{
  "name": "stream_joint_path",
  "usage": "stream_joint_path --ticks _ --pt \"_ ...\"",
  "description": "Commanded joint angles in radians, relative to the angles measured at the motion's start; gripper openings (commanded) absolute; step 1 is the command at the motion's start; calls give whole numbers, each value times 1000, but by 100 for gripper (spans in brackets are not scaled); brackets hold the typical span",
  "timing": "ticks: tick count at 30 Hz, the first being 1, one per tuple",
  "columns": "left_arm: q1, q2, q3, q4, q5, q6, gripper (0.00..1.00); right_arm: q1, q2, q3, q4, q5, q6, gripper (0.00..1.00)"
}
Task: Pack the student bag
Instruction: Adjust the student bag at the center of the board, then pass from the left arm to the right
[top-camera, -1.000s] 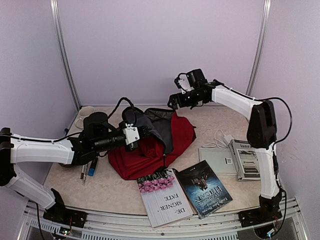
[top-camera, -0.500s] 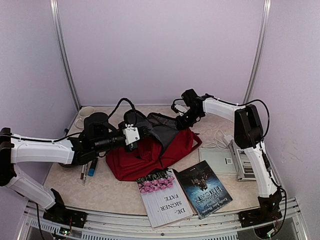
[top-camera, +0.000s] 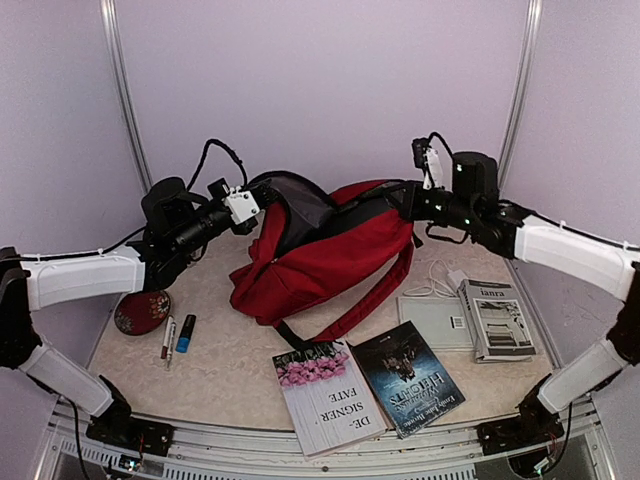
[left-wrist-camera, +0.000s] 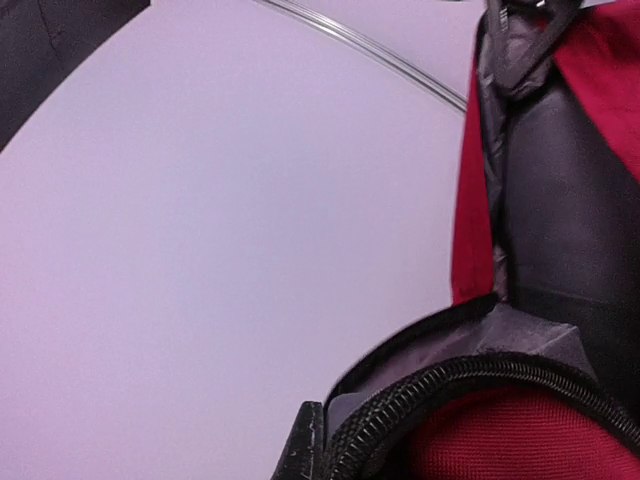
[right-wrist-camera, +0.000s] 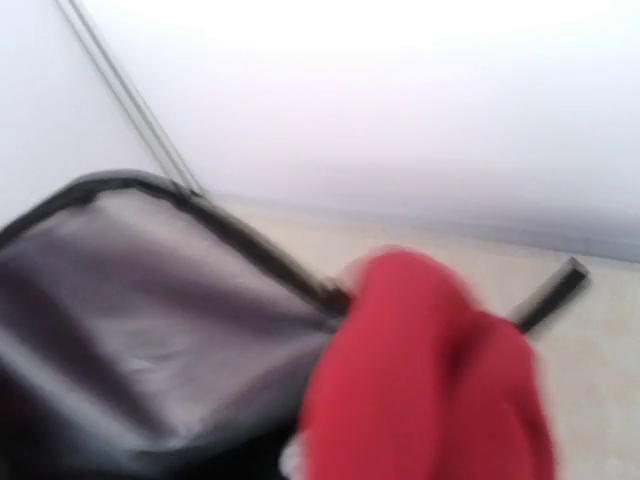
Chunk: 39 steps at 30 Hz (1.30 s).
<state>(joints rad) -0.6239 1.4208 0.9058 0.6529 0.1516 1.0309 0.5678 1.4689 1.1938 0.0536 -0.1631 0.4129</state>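
The student bag (top-camera: 335, 255), dark red with black straps, hangs stretched above the table between both arms, its grey lining showing at the open top. My left gripper (top-camera: 265, 200) is shut on the bag's zipper edge at the upper left. In the left wrist view one dark fingertip (left-wrist-camera: 303, 450) presses beside the black zipper (left-wrist-camera: 450, 385). My right gripper (top-camera: 397, 197) is shut on the bag's upper right edge. The right wrist view is blurred and shows red fabric (right-wrist-camera: 430, 380) and grey lining (right-wrist-camera: 130, 300); its fingers are hidden.
Two books (top-camera: 325, 395) (top-camera: 408, 378) lie at the front edge. A white flat pad (top-camera: 432, 320) and a booklet (top-camera: 497, 318) lie to the right, with a white cable (top-camera: 440, 275) behind them. Pens (top-camera: 175, 335) and a round red thing (top-camera: 140, 312) sit at the left.
The right gripper came down to the bag and shut on its right edge. Both arms then rose and moved apart, lifting and stretching the bag off the table.
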Motion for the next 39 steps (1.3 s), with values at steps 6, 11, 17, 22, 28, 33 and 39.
stream_joint_path --ticks 6,11,17,22,28,33,39 --pt "11 109 22 79 162 44 12 315 -123 -500 358 397 405 11" --pt "-26 145 -65 54 198 11 12 352 -186 -583 153 419 433 78" --pt "-63 154 -106 24 221 10 7 269 -350 -449 -27 272 -256 100" --pt "-70 156 -107 46 227 0 6 48 -253 -239 -117 -364 -641 100" --pt "-81 139 -97 26 225 1 6 12 49 51 -245 -481 -905 100" --pt "-82 139 -97 11 217 9 5 -14 326 302 -365 -541 -940 94" --pt "-81 145 -96 11 214 9 5 -20 490 421 -434 -558 -933 74"
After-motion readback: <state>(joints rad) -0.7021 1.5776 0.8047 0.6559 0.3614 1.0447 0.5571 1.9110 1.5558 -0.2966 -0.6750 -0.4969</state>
